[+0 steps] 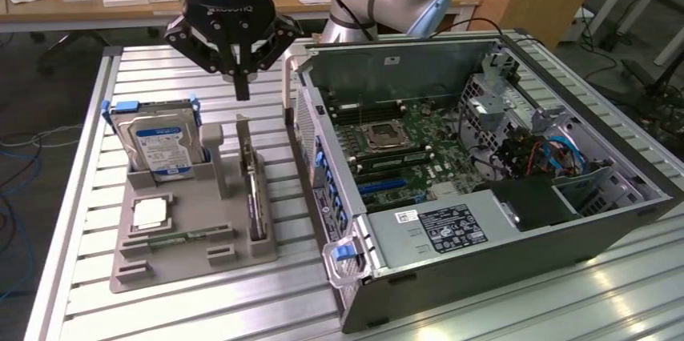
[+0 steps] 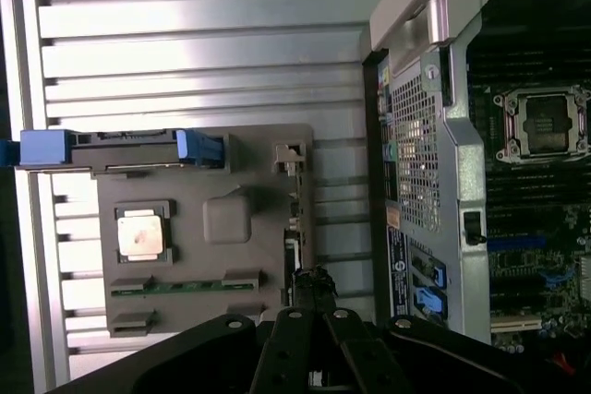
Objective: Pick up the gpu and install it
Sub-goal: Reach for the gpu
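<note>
Claw (image 1: pixel 243 91), tips together & empty, hangs above gpu (image 1: pixel 252 189); card on edge in tray (image 1: pixel 160 265), long axis parallel w/ PC case (image 1: pixel 620 213).

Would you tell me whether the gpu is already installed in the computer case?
No, the gpu stands on edge in the grey tray beside the computer case, beneath the shut gripper.

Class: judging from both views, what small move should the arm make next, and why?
Probably open the jaws: the gripper hangs shut, holding nothing, above the gpu, which stands on edge in the grey tray, not yet picked up.
</note>
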You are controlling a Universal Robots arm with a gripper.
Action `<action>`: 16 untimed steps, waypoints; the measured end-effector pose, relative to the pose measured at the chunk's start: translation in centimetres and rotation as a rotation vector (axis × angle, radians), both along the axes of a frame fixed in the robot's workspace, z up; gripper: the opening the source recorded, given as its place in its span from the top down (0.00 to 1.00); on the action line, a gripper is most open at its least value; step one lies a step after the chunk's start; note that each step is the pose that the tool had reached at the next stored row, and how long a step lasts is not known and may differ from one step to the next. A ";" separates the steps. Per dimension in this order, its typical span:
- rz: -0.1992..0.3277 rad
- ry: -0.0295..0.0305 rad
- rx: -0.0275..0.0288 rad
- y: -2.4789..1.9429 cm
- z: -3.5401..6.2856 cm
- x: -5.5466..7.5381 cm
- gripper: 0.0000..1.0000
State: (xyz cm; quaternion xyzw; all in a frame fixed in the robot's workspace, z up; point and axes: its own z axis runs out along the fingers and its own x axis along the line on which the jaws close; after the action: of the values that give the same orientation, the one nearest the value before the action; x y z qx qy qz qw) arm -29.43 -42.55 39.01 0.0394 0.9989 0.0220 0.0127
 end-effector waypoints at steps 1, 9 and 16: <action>0.000 -0.0001 0.0001 -0.09 -0.01 0.0 0.89; 0.000 0.0000 0.0000 -0.88 0.00 0.0 0.89; 0.000 -0.0001 0.0001 -1.68 -0.01 0.0 0.89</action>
State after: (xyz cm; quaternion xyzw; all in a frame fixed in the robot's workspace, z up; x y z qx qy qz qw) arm -29.43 -44.22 39.00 0.0394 0.9989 0.0220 0.0127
